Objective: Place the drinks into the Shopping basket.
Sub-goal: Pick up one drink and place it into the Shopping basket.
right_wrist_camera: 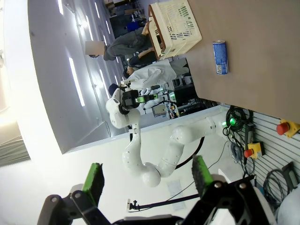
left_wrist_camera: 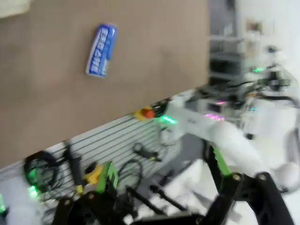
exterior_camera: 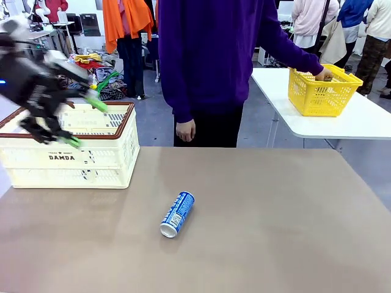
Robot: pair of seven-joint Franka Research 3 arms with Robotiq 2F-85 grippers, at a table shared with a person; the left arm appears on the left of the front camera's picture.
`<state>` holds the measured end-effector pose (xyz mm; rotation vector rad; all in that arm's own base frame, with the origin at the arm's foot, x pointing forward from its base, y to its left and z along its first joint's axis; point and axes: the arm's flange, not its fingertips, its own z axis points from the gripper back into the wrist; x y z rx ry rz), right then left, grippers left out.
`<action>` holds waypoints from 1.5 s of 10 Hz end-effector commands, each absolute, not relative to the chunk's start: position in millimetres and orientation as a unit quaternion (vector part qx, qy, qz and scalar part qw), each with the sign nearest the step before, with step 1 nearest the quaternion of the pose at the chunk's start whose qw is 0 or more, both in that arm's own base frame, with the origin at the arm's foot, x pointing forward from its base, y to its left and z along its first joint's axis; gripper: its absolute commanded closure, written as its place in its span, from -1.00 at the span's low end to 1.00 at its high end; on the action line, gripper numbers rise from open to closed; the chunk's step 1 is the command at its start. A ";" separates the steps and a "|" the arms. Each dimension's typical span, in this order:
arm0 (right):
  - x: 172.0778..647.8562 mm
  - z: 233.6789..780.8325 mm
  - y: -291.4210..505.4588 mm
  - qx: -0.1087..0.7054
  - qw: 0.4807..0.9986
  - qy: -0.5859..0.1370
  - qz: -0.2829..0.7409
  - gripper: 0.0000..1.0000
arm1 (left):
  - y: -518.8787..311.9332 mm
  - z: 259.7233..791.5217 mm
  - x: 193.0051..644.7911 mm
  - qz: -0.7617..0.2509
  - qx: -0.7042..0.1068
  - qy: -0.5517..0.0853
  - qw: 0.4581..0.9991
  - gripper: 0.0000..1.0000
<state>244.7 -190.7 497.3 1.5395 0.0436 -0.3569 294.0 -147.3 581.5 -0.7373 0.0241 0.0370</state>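
Bare worktop (exterior_camera: 281, 232) lies open on every side of the blue can (exterior_camera: 178, 213) lying flat, while the left tool (exterior_camera: 87, 124) hangs across the near rim of the Shopping basket (exterior_camera: 116, 162) and a person's hand (exterior_camera: 185, 130) hangs beyond the far edge.

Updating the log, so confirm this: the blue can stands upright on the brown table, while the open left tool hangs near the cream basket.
Not quite. The blue can lies on its side on the brown table, not upright; the front view shows it. The rest holds: the open left tool hangs near the cream basket.
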 end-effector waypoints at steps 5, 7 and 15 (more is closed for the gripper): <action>243.6 500.2 -191.1 0.694 0.702 0.016 -0.159 -1.00 | -262.1 534.1 283.7 -0.092 -0.130 0.010 0.987 -1.00; 243.6 500.2 -191.1 0.694 0.702 0.016 -0.159 -1.00 | -262.1 534.1 283.7 -0.092 -0.130 0.010 0.987 -1.00; 243.6 500.2 -191.1 0.694 0.702 0.016 -0.159 -1.00 | -4.3 702.7 251.6 -0.081 -0.282 -0.010 0.956 -1.00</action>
